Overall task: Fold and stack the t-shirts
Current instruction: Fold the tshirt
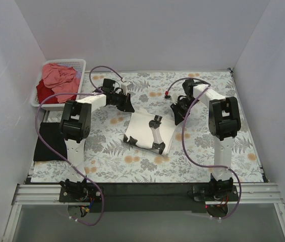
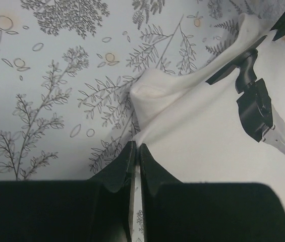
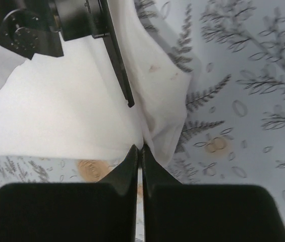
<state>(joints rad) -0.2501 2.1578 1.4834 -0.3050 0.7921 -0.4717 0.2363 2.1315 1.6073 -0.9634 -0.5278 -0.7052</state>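
Note:
The cream-white t-shirt [image 1: 141, 130] lies partly folded at the middle of the floral tablecloth. My left gripper [image 1: 128, 107] is shut on its far left corner, with cloth pinched at the tips in the left wrist view [image 2: 135, 147]. My right gripper [image 1: 176, 117] is shut on its far right edge, with cloth pinched at the tips in the right wrist view [image 3: 140, 147]. The cloth lies nearly flat between them [image 2: 197, 136] [image 3: 66, 111]. A black t-shirt [image 1: 49, 142] lies flat at the left table edge. The salmon-pink t-shirt [image 1: 60, 75] and the dark red t-shirt [image 1: 43, 93] lie crumpled in the basket.
A black-and-grey robot-arm picture is printed on the cream-white shirt between my grippers; it also shows in the left wrist view [image 2: 254, 108] and the right wrist view [image 3: 116, 55]. The white lattice basket [image 1: 79, 64] stands at the far left. White walls enclose the table.

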